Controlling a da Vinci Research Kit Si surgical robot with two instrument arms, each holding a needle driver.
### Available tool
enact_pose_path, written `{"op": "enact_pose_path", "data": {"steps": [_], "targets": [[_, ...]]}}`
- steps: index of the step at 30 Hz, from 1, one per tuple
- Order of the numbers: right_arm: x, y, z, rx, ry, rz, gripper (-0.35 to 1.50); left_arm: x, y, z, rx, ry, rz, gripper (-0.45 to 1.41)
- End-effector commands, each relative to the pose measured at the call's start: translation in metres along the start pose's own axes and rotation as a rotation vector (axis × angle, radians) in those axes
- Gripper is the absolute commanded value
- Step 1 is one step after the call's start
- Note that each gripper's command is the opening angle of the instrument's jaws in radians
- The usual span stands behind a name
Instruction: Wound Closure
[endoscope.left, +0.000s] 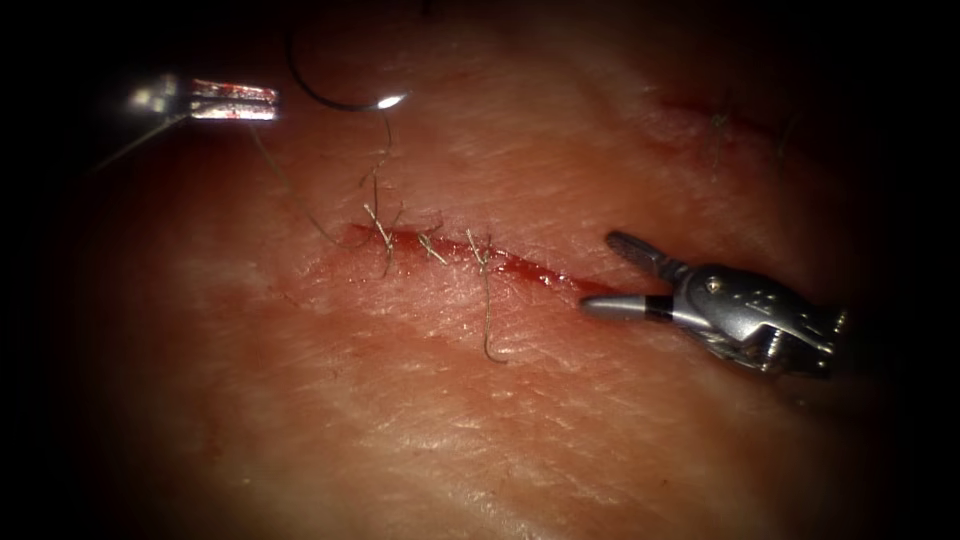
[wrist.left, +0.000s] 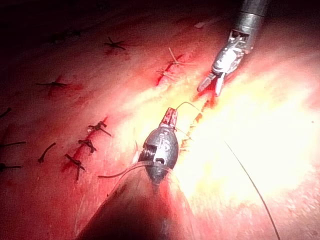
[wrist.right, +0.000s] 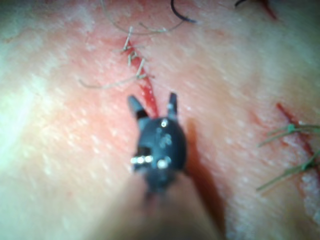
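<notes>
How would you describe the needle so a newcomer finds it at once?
Start at the cut across the tissue, then look above its left, stitched end. There the needle lies free on the tissue beside the left tool. It is one dark smooth arc with a bright tip, unlike the pale, frayed thread ends.

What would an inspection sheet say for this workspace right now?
Surface: tissue; cut with red fluid; three stitches on its left part, the right part open.
Job's things: needle lies free on the tissue above the cut's left end, apparently not in it; thread runs from it to the stitches.
Clutter: thread tail below the cut; older stitched cuts.
Grippers: left tool shut on thread, up and left of the cut; right tool open, holding nothing, at the cut's right end.
Cables: nothing seen.
Surroundings: dark beyond the tissue.
</notes>
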Motion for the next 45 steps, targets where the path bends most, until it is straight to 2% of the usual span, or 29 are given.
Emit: {"op": "enact_pose_path", "data": {"steps": [1, 7, 8, 9, 10, 11, 15, 21, 23, 31, 34, 36, 39, 41, 45], "targets": [[-0.0009, -0.0004, 0.0007, 0.004, 0.0, 0.0, 1.48, 0.0001, 0.0014, 0.0004, -0.008, 0.014, -0.007, -0.45], [-0.0011, -0.0004, 0.0008, 0.011, -0.009, -0.004, 1.48, 0.0027, 0.0087, 0.0014, -0.071, 0.063, -0.088, -0.45], [-0.0011, -0.0004, 0.0008, 0.011, -0.009, -0.004, 1.48, 0.0031, 0.0092, 0.0017, -0.076, 0.064, -0.12, -0.32], [-0.0011, -0.0005, 0.0009, 0.014, -0.008, -0.004, 1.48, 0.0036, 0.0096, 0.0022, -0.09, 0.063, -0.169, 0.17], [-0.0012, -0.0006, 0.0009, 0.017, -0.007, -0.005, 1.48, 0.0038, 0.0097, 0.0025, -0.105, 0.059, -0.208, 0.51], [-0.0013, -0.0007, 0.0009, 0.02, -0.009, -0.006, 1.48, 0.0039, 0.0097, 0.003, -0.138, 0.041, -0.259, 1.04], [-0.0015, -0.0008, 0.0009, 0.024, -0.007, -0.008, 1.48, 0.0025, 0.0094, 0.0028, -0.24, -0.058, -0.315, 1.31], [-0.0016, -0.001, 0.0009, 0.027, -0.009, -0.01, 1.48, -0.0019, 0.0066, 0.0008, -0.355, -0.271, -0.28, 1.38], [-0.0016, -0.001, 0.0009, 0.028, -0.009, -0.01, 1.48, -0.0033, 0.0055, 0.0001, -0.356, -0.342, -0.26, 1.38], [-0.0022, -0.0012, 0.0005, 0.031, -0.013, -0.016, 1.48, -0.009, -0.0006, -0.0014, -0.176, -0.494, -0.219, 1.26], [-0.0024, -0.0013, 0.0002, 0.034, -0.012, -0.019, 1.48, -0.0096, -0.0027, -0.0017, -0.135, -0.533, -0.217, 1.23], [-0.0025, -0.0012, -0.0001, 0.036, -0.012, -0.02, 1.48, -0.0092, -0.0037, -0.0011, -0.089, -0.506, -0.218, 1.18], [-0.0026, -0.0011, -0.0003, 0.038, -0.012, -0.02, 1.46, -0.0081, -0.0037, 0.0018, -0.042, -0.37, -0.243, 1.06], [-0.0027, -0.0011, -0.0004, 0.038, -0.011, -0.021, 1.45, -0.007, -0.0024, 0.0047, -0.05, -0.276, -0.257, 1.06], [-0.003, -0.0015, -0.0006, 0.043, -0.009, -0.025, 1.45, -0.0054, 0.0007, 0.0104, -0.081, -0.216, -0.257, 1.08]]}}
